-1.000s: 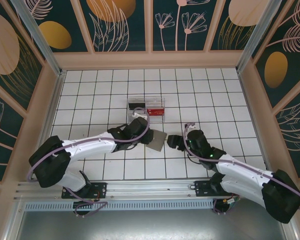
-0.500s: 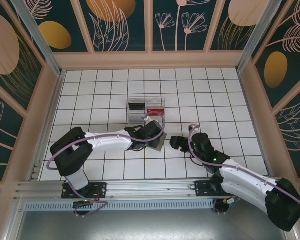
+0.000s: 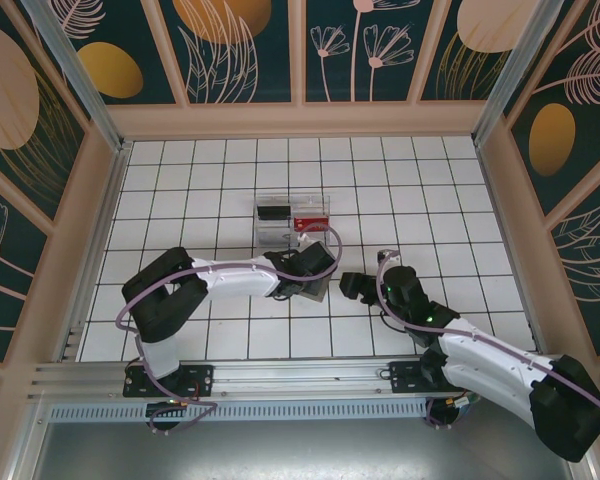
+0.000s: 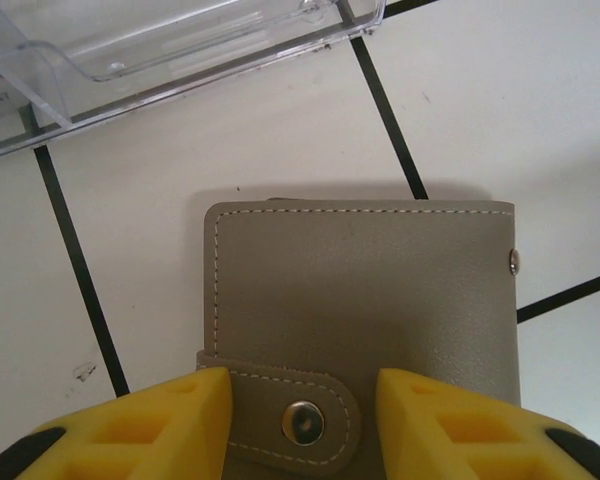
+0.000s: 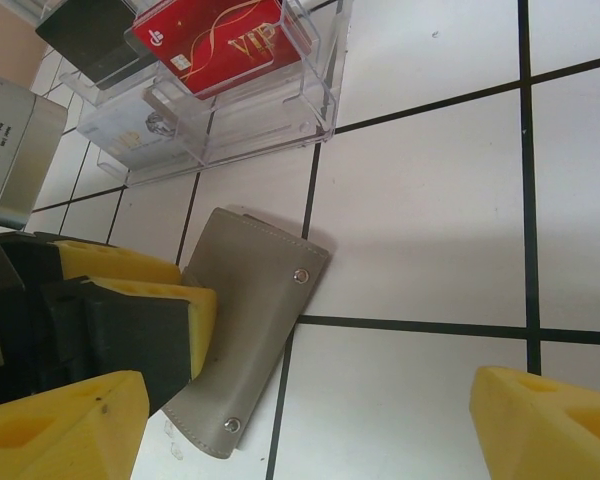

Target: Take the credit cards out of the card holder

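- On the white tiled table (image 4: 480, 100), the flat grey stitched card holder (image 4: 360, 300) lies closed, just beside the clear plastic tray (image 4: 180, 60).
- Left gripper (image 4: 302, 392): its yellow fingers (image 4: 150, 425) are spread, one on each side of the holder's snap tab (image 4: 300, 422), over its near edge. Nothing is pinched, and contact cannot be confirmed.
- Right gripper (image 5: 310, 390): spread wide, holding nothing, near the holder's opposite edge and apart from it.

card holder (image 4: 360, 290): grey-taupe, pale stitching, silver snap
desk (image 4: 480, 100): white tiles, black grid lines
credit card (image 5: 220, 40): red, gold swirls
item beside it (image 5: 85, 35): seemingly black
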Robot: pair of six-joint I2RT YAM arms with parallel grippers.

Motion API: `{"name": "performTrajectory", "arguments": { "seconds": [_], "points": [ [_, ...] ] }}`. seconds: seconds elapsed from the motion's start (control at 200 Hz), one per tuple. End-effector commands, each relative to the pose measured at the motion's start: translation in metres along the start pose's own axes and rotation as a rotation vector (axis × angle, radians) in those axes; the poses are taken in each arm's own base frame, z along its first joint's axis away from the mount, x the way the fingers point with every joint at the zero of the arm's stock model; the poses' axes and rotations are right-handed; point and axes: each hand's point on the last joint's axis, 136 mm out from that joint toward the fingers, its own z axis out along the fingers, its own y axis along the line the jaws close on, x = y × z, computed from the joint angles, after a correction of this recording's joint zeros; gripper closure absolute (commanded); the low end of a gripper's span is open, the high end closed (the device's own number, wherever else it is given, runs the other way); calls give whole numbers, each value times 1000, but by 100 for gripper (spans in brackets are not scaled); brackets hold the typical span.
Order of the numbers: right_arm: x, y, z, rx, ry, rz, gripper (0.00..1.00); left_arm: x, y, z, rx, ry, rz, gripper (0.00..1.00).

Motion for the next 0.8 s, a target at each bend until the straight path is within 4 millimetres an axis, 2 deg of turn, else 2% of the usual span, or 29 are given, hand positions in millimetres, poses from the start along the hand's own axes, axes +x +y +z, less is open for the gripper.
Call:
{"name": "performTrajectory", "arguments": {
  "seconds": [0.0, 0.145, 0.29, 0.495, 0.651, 0.671, 0.796],
  "points": [
    [0, 5, 1, -34, 1, -11, 15, 16, 11, 8, -60, 57, 45, 64],
    [2, 8, 3, -49, 17, -10, 15, 16, 13, 6, -70, 56, 45, 88],
    [5, 14, 5, -80, 38, 14, 19, 15, 13, 3, -67, 49, 24, 100],
    [9, 28, 11, -139, 77, 54, 33, 11, 5, -7, 4, 23, -40, 100],
    [10, 34, 19, -131, 99, 46, 35, 3, 5, -24, 40, -21, -97, 100],
    [9, 35, 21, -131, 102, 46, 35, -4, 3, -33, 59, -44, -110, 100],
    [11, 42, 27, -137, 126, 33, 34, -18, 2, -55, 101, -94, -150, 100]
  ]
}}
